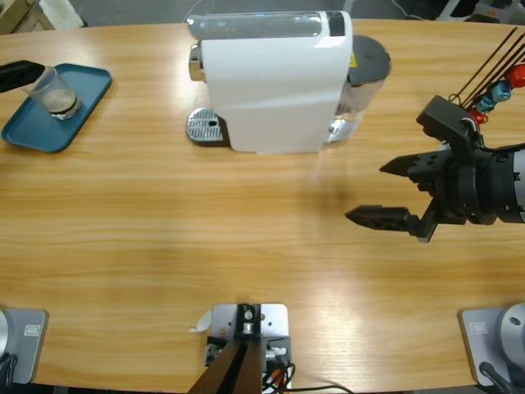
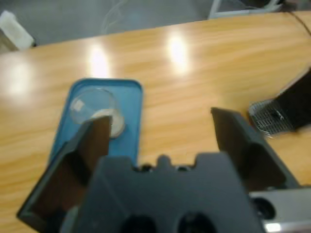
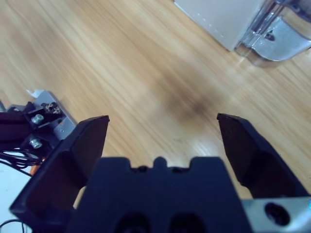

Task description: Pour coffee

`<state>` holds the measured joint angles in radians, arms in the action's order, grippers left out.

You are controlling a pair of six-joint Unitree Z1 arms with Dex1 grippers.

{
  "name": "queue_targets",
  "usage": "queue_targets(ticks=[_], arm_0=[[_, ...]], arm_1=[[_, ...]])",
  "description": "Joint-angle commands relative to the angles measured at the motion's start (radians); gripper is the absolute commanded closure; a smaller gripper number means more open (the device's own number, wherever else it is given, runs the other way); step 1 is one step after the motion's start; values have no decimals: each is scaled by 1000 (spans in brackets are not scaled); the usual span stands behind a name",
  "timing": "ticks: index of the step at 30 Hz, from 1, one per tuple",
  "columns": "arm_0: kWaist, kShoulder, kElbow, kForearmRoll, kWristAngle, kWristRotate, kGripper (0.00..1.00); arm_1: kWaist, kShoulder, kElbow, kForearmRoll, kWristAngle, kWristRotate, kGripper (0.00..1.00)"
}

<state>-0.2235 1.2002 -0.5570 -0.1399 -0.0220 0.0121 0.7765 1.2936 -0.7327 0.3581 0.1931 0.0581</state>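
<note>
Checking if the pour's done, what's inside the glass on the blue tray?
The glass on the blue tray holds only a thin pale-brownish layer at its bottom; whether that's coffee is unclear.

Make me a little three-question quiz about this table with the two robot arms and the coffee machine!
1. True or false: the small clear drinking glass stands on the flat blue plastic tray.
2. Which is right about the right hand?
A. It holds the glass.
B. It is open over bare wooden table.
C. It presses the white box-shaped coffee machine.
3. Fill in: the round metal drip grille at the machine's foot has ____ standing on it.

Key
1. True.
2. B: its jaws are spread with nothing between them.
3. Nothing; the glass is away on the tray, near the open left hand.
</note>
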Motion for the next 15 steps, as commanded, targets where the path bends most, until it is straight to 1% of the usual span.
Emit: queue_targets(ticks=[1, 3, 5, 6, 9, 12, 15], arm_0=[[-290, -185, -7, 277, -223, 129, 184], [-382, -141, -2, 273, -235, 140, 188], [-425, -79, 1, 262, -253, 143, 188], [-434, -63, -3, 262, -253, 143, 188], [-438, -48, 8, 239, -251, 149, 188], [-438, 25, 21, 187, -248, 149, 188], [-438, 54, 21, 181, -241, 145, 195]], arm_1=[[11, 16, 17, 2, 23, -4, 30], [35, 33, 13, 0, 23, -9, 36], [44, 36, 10, -1, 27, -4, 55], [45, 32, 10, -2, 33, -3, 80], [61, -11, 12, 2, 10, -14, 82], [61, -24, 16, 2, -36, -15, 100], [61, -21, 16, 2, -78, -15, 95]])
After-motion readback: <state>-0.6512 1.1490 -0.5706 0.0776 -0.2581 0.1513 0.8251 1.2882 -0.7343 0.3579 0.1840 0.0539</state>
